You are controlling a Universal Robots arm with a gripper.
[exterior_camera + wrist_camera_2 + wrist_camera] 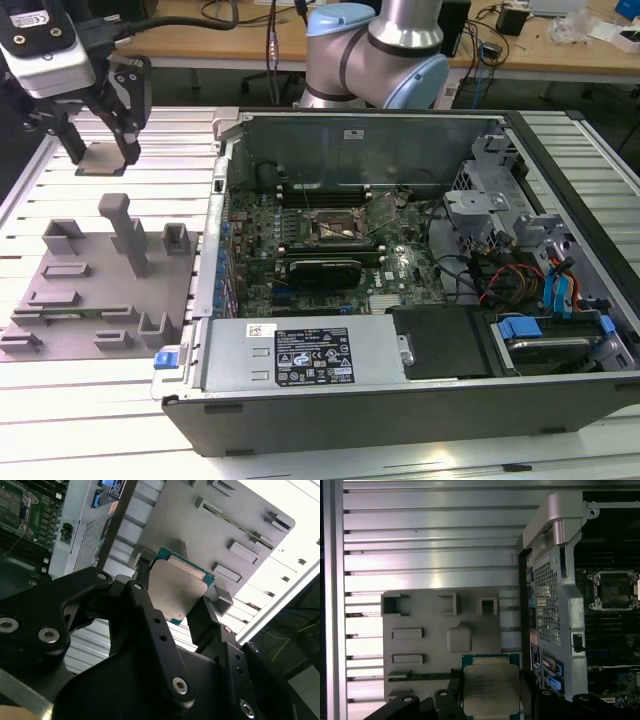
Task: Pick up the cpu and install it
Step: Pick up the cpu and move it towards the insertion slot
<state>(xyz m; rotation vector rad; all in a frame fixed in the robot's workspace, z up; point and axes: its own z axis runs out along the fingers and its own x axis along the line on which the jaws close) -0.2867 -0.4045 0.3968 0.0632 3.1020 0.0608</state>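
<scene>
The cpu (490, 690) is being pinched by opposite edges between the jaws of the gripper (175, 592), in the air near the grey fixture plate (90, 300), seemingly so that its flat faces are being kept untouched.

cpu (176, 586) edges partly hidden behind tool (174, 594); arm (375, 50) cut off at exterior view's top.

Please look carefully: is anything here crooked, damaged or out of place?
Nothing stands out. The gripper holds the cpu flat and square between its fingers, near the gray tray. In the case, the socket lies open and looks empty, with no damage that I can see.
</scene>
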